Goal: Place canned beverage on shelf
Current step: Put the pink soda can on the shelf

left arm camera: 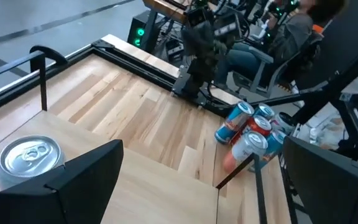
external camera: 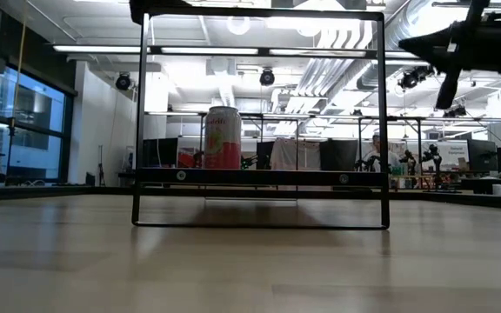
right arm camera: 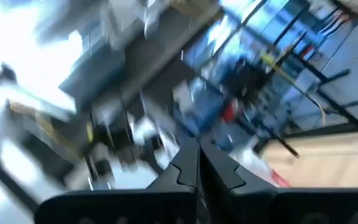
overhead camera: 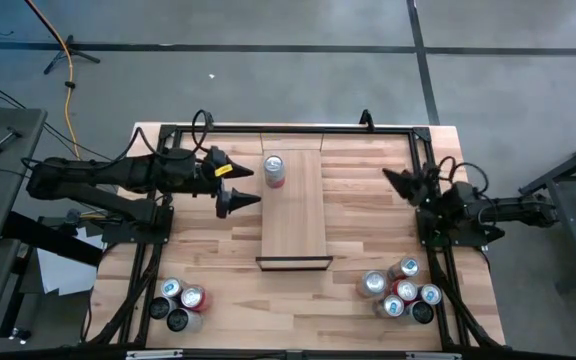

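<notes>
Stands upright, a pink-and-white can (overhead camera: 274,170) with silver top, near one end of the light-wood shelf (overhead camera: 295,215).

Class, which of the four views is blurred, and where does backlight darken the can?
Right wrist view: smeared throughout, only the shut right gripper sharp. Low view: bright ceiling lights leave the can and shelf dim. High and left wrist views: evenly lit, clear.
</notes>
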